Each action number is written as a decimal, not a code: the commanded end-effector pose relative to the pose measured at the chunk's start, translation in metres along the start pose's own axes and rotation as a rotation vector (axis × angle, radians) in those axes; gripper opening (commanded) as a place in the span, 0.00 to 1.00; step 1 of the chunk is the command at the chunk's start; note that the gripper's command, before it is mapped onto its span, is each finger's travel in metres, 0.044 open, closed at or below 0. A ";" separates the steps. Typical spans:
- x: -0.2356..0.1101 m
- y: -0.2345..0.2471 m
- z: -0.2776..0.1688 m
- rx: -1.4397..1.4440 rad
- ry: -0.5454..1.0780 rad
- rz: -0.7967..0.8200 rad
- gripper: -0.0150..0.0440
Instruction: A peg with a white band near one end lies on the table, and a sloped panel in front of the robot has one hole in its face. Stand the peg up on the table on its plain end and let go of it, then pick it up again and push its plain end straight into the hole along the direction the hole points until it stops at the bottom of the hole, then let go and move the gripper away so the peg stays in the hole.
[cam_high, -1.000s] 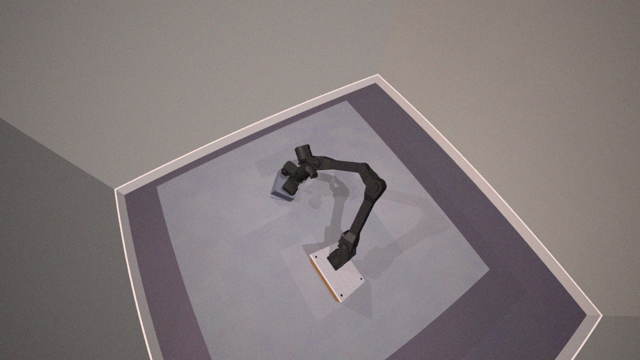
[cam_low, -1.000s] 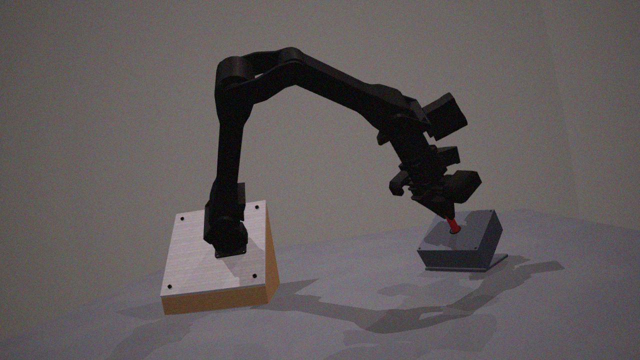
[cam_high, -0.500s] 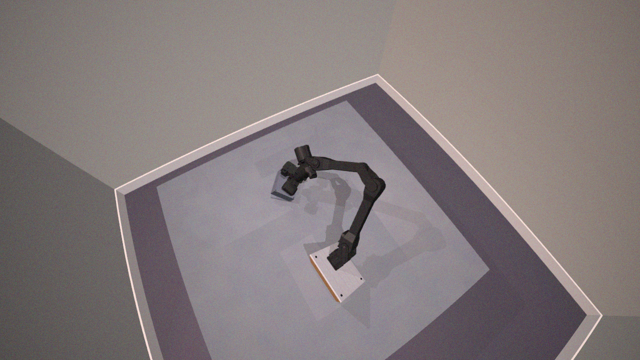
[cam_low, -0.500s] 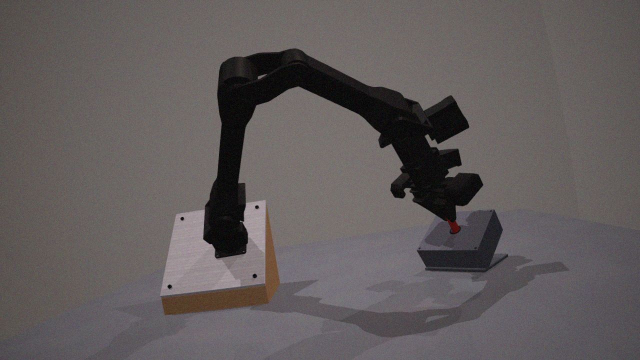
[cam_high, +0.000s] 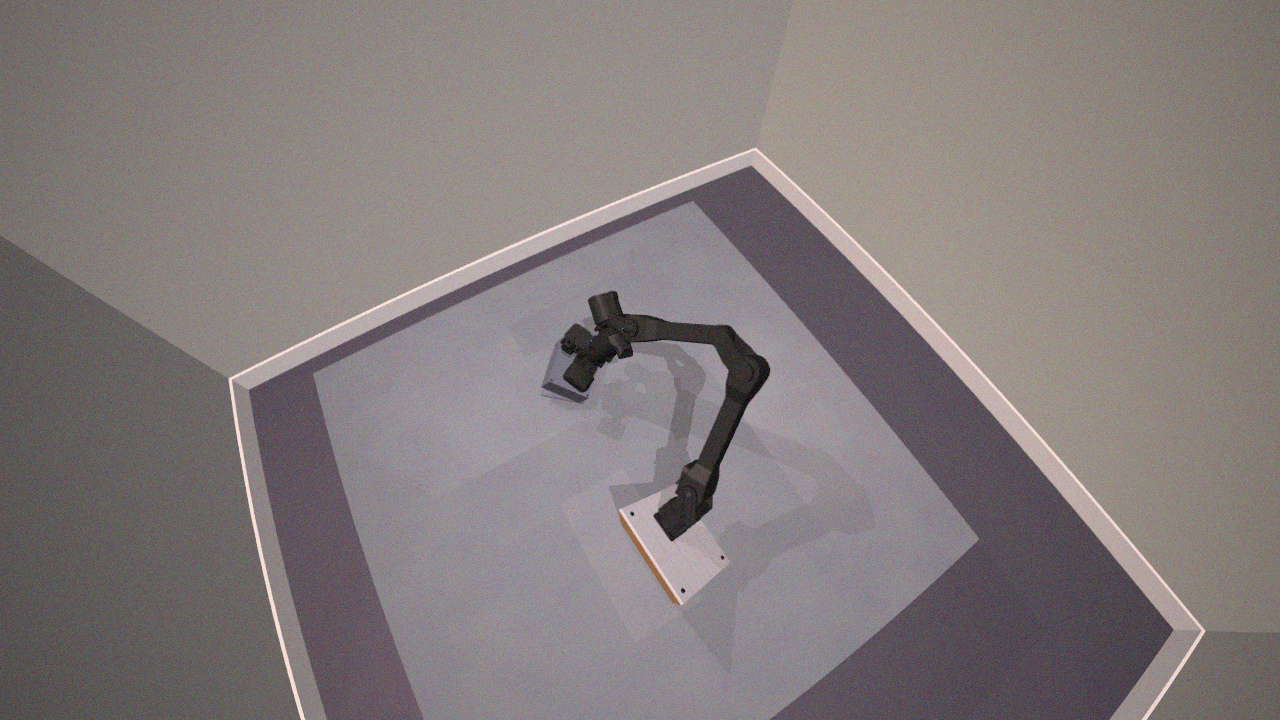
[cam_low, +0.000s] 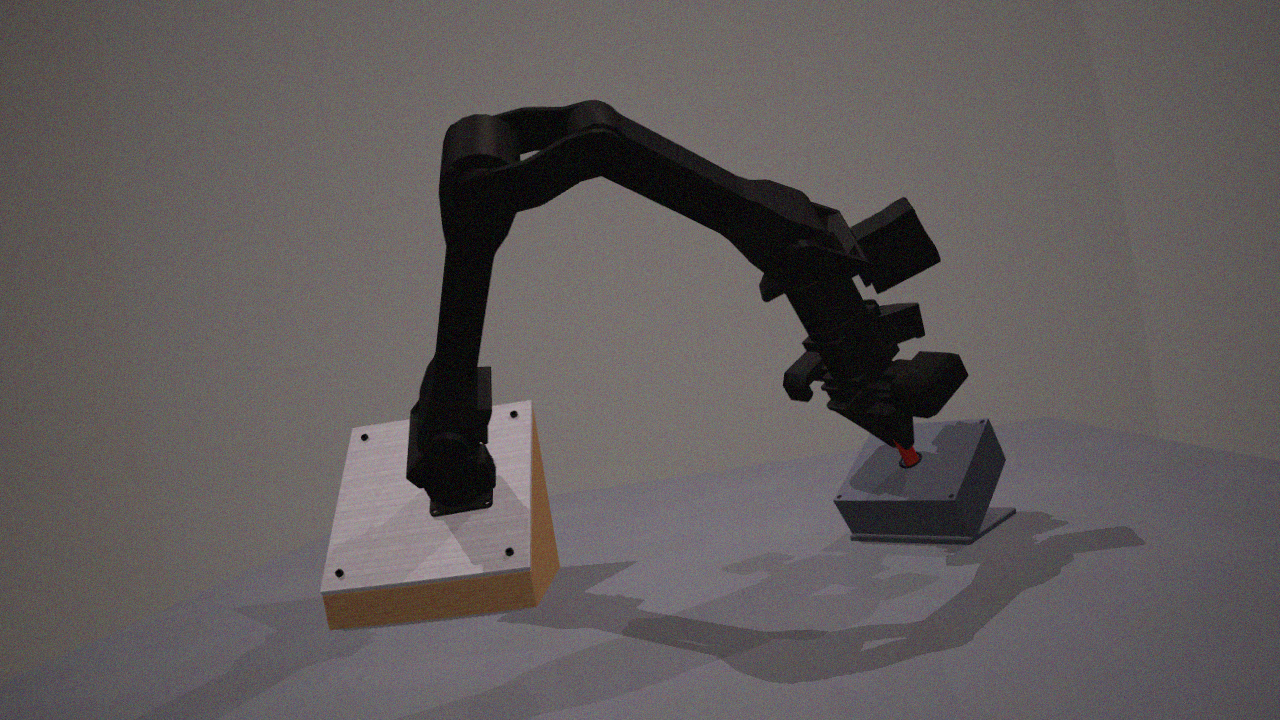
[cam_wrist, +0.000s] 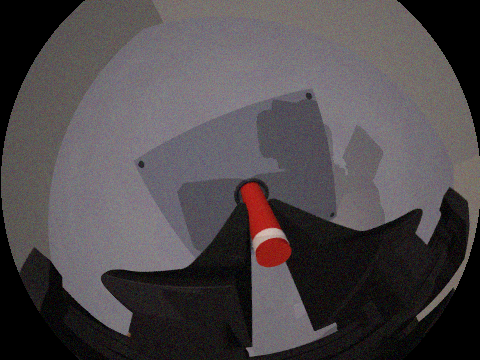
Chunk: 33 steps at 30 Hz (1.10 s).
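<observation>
My gripper (cam_low: 895, 434) (cam_wrist: 256, 208) is shut on the red peg (cam_wrist: 260, 216) (cam_low: 906, 454). The peg's white band (cam_wrist: 270, 235) is at the end nearest the wrist camera, behind the fingers. Its plain end sits in the hole (cam_wrist: 252, 187) in the face of the grey sloped panel (cam_low: 948, 465) (cam_wrist: 200, 154) (cam_high: 559, 371). The peg lines up with the hole's direction, and only a short red stub shows between my fingertips and the panel in the exterior view. In the top view the gripper hides the peg and the hole.
The arm's base stands on a white-topped wooden block (cam_low: 402, 555) (cam_high: 693, 564) near the middle of the table. The room has a pale skirting (cam_high: 537, 237) around its dark floor. Small screws mark the panel's corners (cam_wrist: 308, 96).
</observation>
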<state>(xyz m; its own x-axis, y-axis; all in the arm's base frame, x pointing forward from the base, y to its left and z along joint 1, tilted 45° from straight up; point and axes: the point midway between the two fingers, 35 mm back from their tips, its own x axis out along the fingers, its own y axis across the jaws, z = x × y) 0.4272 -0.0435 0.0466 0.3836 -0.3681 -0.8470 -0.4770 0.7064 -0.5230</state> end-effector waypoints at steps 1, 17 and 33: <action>0.003 0.002 0.000 -0.005 -0.001 0.006 0.25; 0.002 0.000 -0.001 0.000 0.001 0.000 0.39; -0.008 0.000 0.000 -0.002 0.001 0.003 1.00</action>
<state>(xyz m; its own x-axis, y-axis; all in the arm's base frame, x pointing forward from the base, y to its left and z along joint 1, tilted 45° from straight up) 0.4256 -0.0428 0.0450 0.3760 -0.3666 -0.8510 -0.4842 0.7053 -0.5178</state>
